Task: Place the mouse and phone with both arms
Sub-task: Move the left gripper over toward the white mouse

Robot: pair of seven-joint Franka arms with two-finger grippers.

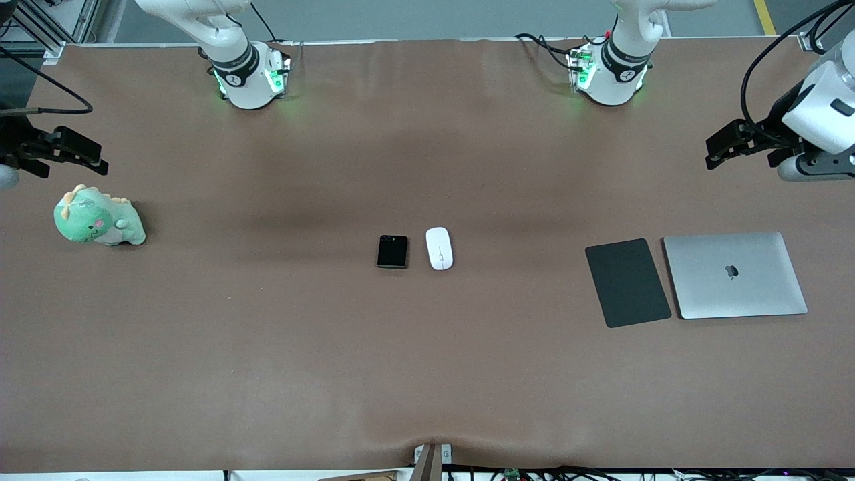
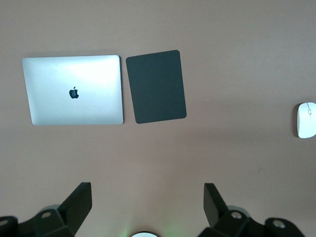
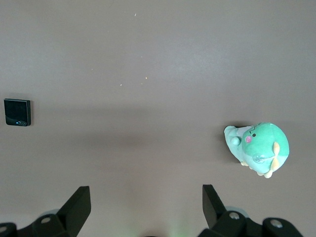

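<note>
The white oval mouse (image 1: 439,248) and the black folded phone (image 1: 392,252) lie side by side at the middle of the brown table, the phone toward the right arm's end. The mouse also shows in the left wrist view (image 2: 306,120), the phone in the right wrist view (image 3: 17,112). My left gripper (image 1: 718,155) is open and empty, up over the table at the left arm's end (image 2: 147,200). My right gripper (image 1: 93,159) is open and empty, up over the table at the right arm's end (image 3: 146,202).
A dark grey pad (image 1: 628,282) and a closed silver laptop (image 1: 735,274) lie side by side toward the left arm's end. A green plush dinosaur (image 1: 97,218) sits toward the right arm's end, below the right gripper. Cables run along the table's front edge (image 1: 534,471).
</note>
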